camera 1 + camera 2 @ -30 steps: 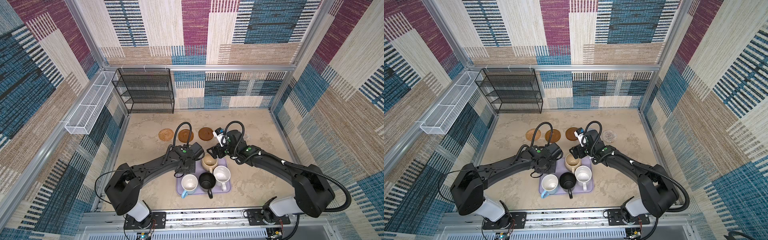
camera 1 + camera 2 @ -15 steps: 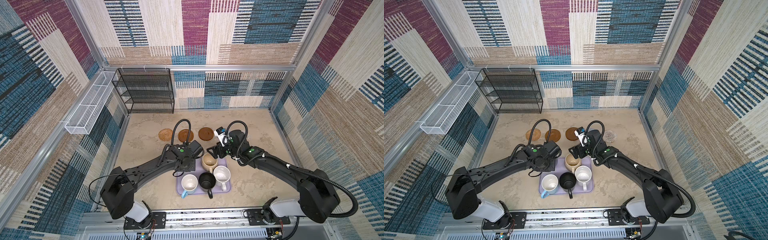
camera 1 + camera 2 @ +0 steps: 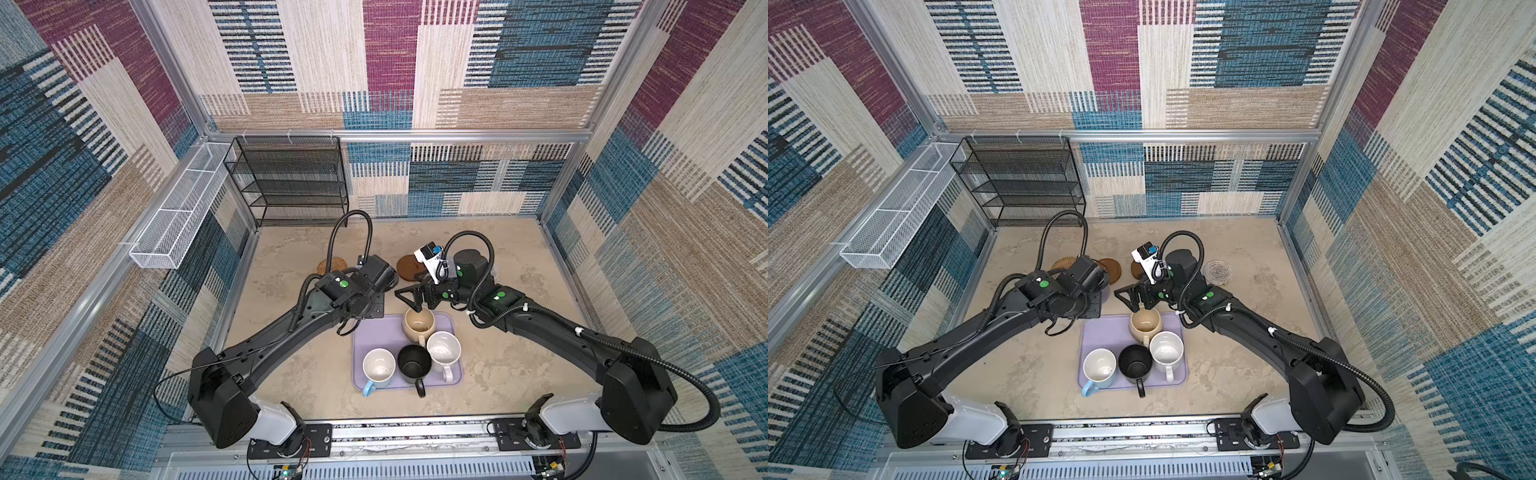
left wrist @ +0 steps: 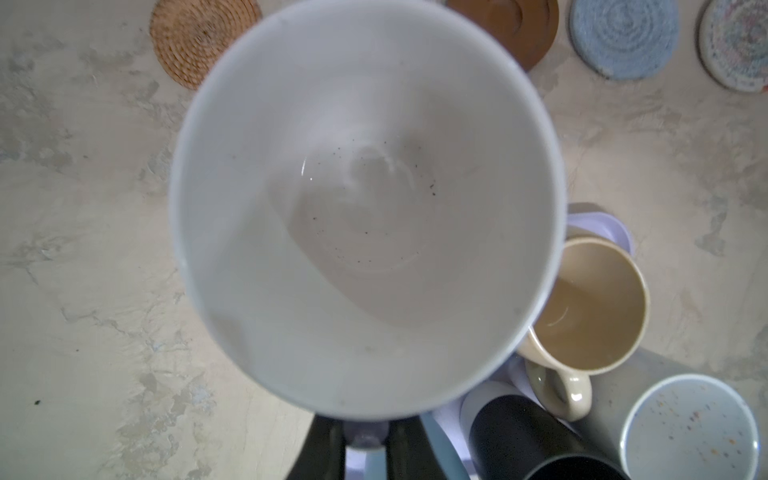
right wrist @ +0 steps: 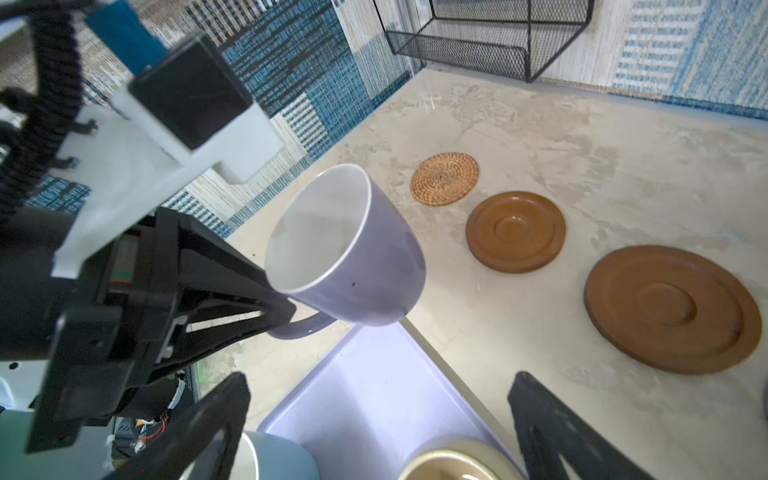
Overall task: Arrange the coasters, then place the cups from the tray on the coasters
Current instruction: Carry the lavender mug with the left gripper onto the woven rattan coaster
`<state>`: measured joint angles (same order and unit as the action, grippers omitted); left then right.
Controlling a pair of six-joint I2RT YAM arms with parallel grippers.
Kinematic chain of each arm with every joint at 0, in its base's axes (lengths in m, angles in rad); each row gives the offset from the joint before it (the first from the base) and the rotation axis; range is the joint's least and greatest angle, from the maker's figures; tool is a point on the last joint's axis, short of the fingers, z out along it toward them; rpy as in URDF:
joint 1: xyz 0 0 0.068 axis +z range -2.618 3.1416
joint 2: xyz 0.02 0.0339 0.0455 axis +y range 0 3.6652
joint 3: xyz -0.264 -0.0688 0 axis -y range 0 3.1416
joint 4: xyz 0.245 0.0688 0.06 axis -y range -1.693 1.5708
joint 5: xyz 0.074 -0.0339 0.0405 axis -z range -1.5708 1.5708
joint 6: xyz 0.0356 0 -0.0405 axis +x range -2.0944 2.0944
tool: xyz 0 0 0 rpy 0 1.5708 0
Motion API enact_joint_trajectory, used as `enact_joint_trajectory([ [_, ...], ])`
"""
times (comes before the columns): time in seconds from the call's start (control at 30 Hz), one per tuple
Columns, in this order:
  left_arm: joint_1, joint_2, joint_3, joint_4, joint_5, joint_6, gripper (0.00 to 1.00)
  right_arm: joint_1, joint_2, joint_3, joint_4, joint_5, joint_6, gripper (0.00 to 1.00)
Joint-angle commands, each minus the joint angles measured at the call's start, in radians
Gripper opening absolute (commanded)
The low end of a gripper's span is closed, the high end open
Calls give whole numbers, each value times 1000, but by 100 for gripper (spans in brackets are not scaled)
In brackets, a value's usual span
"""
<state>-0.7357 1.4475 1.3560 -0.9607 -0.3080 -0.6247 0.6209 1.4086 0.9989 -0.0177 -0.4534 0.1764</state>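
**Left gripper**: fingers clamped on the handle of the lavender mug. The bowl juts out beyond the fingertips, carried above the 11 o'clock corner of the tray.

**Right gripper**: fingers wide apart, holding nothing. The beige mug stands at the tray's 1 o'clock, below and between them; contact cannot be told.

**Also on the tray:** light blue mug at 7 o'clock, black mug at 6, speckled white mug at 4.

**Coasters:** a row on the table at the tray's 12 o'clock, running 9 to 3:
- tan rattan coaster
- dark wood coaster
- second dark wood coaster
- grey-blue coaster
- whitish coaster
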Motion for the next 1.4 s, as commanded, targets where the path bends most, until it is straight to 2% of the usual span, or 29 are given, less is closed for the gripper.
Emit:
enact_joint_trajectory([
  [0.0, 61, -11, 26, 28, -58, 77, 0, 3, 40, 53, 70, -16, 47, 100],
  [0.17, 179, -5, 32, 113, -33, 192, 0, 7, 146, 161, 67, -43, 70, 99],
  [0.33, 320, 30, 14, 229, 62, 338, 0, 8, 272, 269, 60, -93, 77, 100],
  [0.43, 373, 62, 29, 273, 35, 393, 0, 10, 339, 322, 52, -82, 83, 99],
  [0.63, 468, 174, 72, 341, 79, 449, 0, 10, 428, 405, 0, -53, 83, 99],
  [0.9, 525, 342, 157, 341, 113, 451, 0, 10, 496, 482, -49, -53, 64, 100],
  [1.13, 533, 431, 190, 351, 124, 457, 0, 10, 521, 491, -77, -25, 46, 99],
  [1.27, 535, 436, 179, 379, 140, 451, 0, 10, 517, 481, -87, -4, 35, 99],
  [1.37, 534, 463, 211, 323, 117, 445, 0, 10, 511, 470, -88, 7, 29, 99],
])
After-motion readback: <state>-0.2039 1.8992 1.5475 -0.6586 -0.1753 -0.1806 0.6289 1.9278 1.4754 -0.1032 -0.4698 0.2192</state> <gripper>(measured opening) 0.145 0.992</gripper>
